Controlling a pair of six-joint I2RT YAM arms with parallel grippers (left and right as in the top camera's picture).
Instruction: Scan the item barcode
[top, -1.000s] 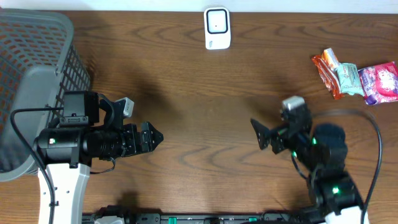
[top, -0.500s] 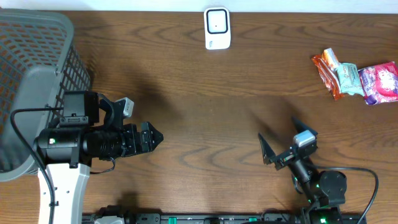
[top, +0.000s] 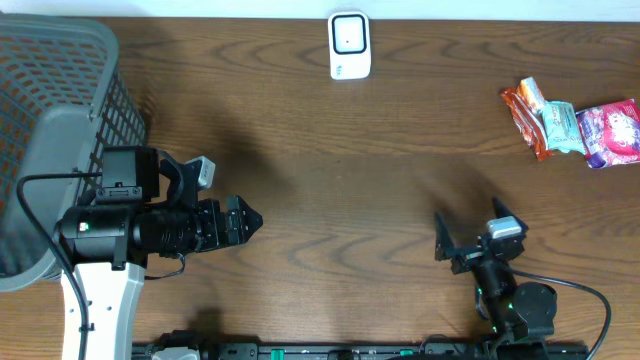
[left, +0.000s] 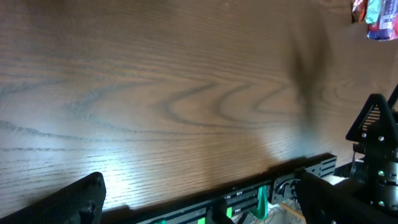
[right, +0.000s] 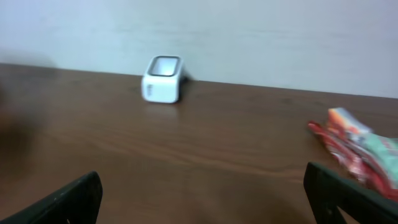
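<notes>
Right tool (top: 468, 220): fingers spread wide, nothing between them, pointing away from the robot base.
Left tool (top: 246, 221): fingers spread wide, empty, pointing toward the right tool.
Packets (top: 570, 128): flat on the tabletop (top: 330, 180), ahead of the right tool and off to its right, well apart from it.
Pile axis: across the right tool's line of approach.
Scanner (top: 349, 45): ahead of the right tool and off to its left, farther than the packets.
Nearer arm: right; the packets lie well beyond the left tool.
Coming move (judged): right tool barely shifts, staying open.
</notes>
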